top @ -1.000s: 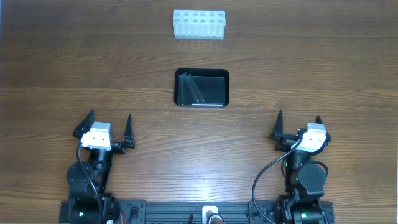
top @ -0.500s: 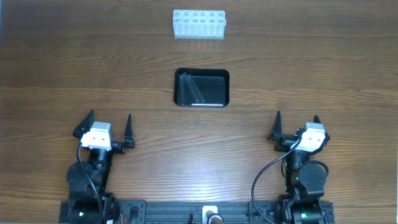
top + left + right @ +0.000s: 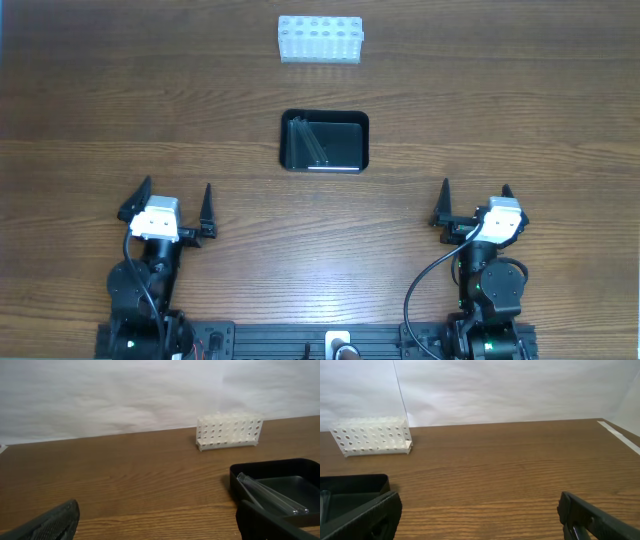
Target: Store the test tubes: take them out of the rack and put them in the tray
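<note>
Rack [image 3: 320,40], white, at 12 o'clock of table [image 3: 100,120], well apart from both arms. Tray [image 3: 324,141], black, at table's middle, toward 6 o'clock from rack and not touching it; holds clear tubes [image 3: 308,143] lying side by side near its 9 o'clock wall, ends toward 12 and 6 o'clock. Left gripper [image 3: 177,190] at 7 o'clock, released, jaws spread wide, grasping nothing, well short of tray. Right gripper [image 3: 476,190] at 5 o'clock, likewise released, jaws wide, nothing between them, equally far from tray.
</note>
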